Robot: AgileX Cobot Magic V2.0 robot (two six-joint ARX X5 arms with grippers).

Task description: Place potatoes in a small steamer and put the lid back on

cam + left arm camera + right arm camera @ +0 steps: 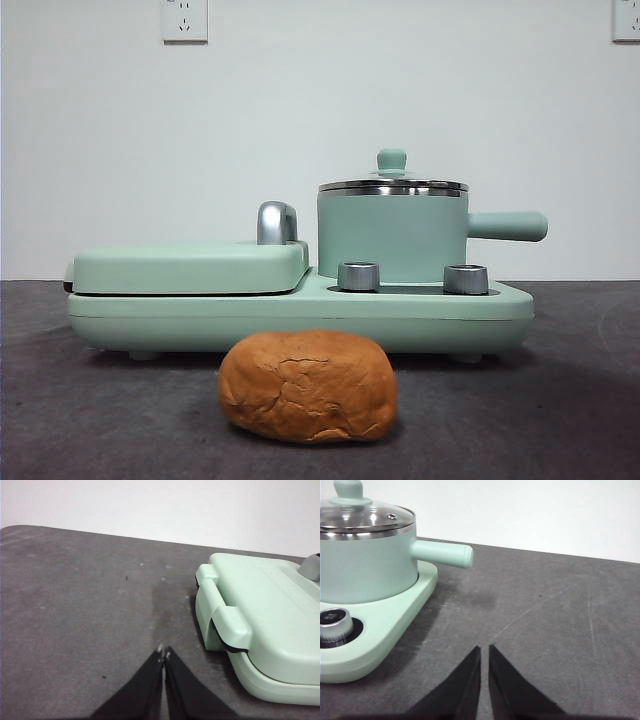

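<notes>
One small loaf of bread, golden-brown and cracked, lies alone on the grey bench (560, 400) near its front edge, just before the mint-green cooker base (300, 312). On that base stands the small steamer (392, 236), the lid (392, 184) seated on its rim, so its inside is hidden. Beside it sits the closed grill plate (188, 268). Both arms wait apart: the left claw (164, 654) clenched over bare bench beside the grill plate, the right claw (484, 652) nearly clenched, a thin gap showing, near the steamer's handle (442, 554).

Bright even light, soft shadows, sharp focus
</notes>
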